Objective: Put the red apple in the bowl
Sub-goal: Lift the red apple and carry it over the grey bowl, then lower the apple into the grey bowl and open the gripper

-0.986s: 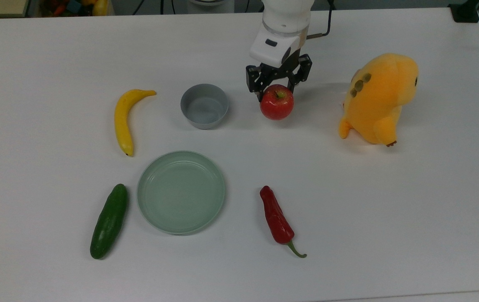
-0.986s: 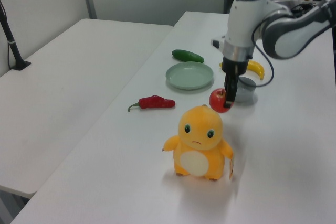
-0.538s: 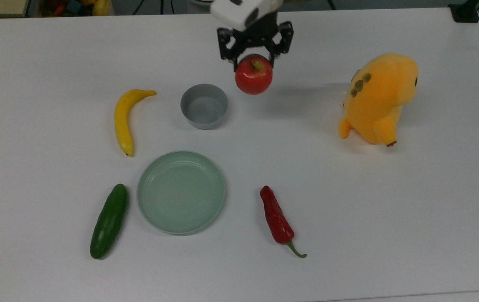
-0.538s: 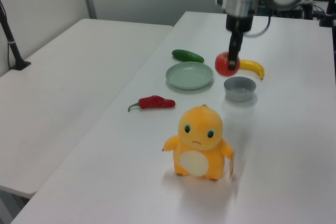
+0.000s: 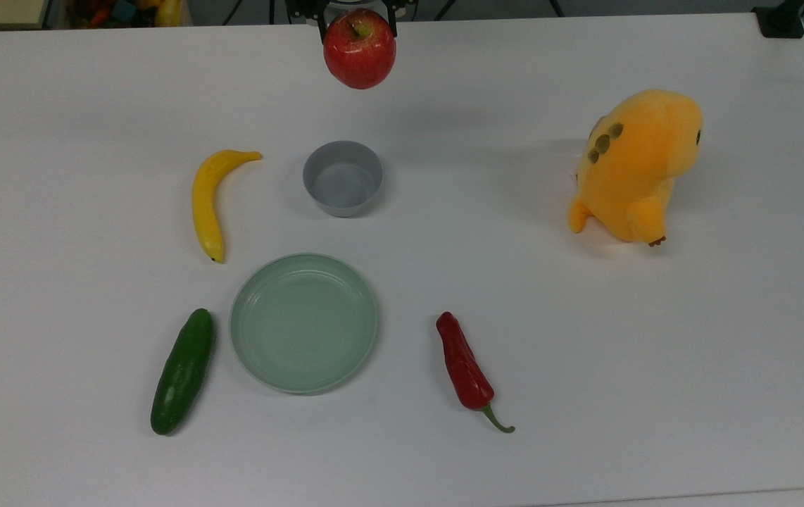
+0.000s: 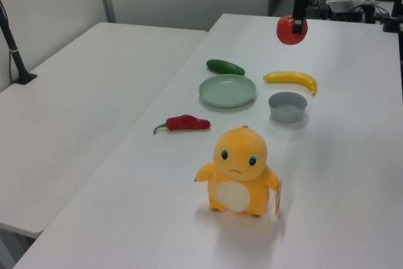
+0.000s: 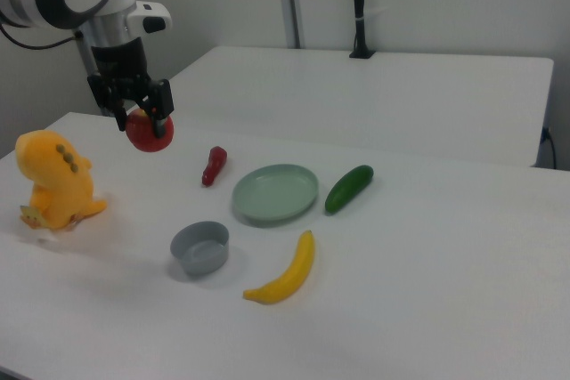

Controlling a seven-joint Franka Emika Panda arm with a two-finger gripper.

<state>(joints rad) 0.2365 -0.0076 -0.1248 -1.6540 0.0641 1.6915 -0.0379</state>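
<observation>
The white table [image 5: 585, 366] has wide bare stretches along the top view's right and bottom edges, and a second white table [image 6: 82, 92] stands just beside it on the left view's left. High over the surface, the black two-finger gripper [image 7: 136, 114] is clamped on the round glossy red apple [image 5: 360, 48], one finger on each side, so the fruit hangs clear of the table with open air beneath it. In the right view the apple [image 7: 149, 132] is above and to the left of the small deep grey bowl [image 7: 200, 247].

That bowl [image 5: 343, 177] sits upright and holds nothing. The wide shallow pale green plate [image 5: 304, 322] just below it in the top view is likewise bare inside. A yellow banana [image 5: 209, 201] lies to the top view's left of the bowl, a dark green cucumber [image 5: 183, 371] beside the plate, a long red chili pepper [image 5: 466, 369] to the plate's right, and an orange plush toy [image 5: 633, 165] stands well apart at the right.

The apple's skin is shiny red with a yellowish-green dimple around a short stem at its top.
</observation>
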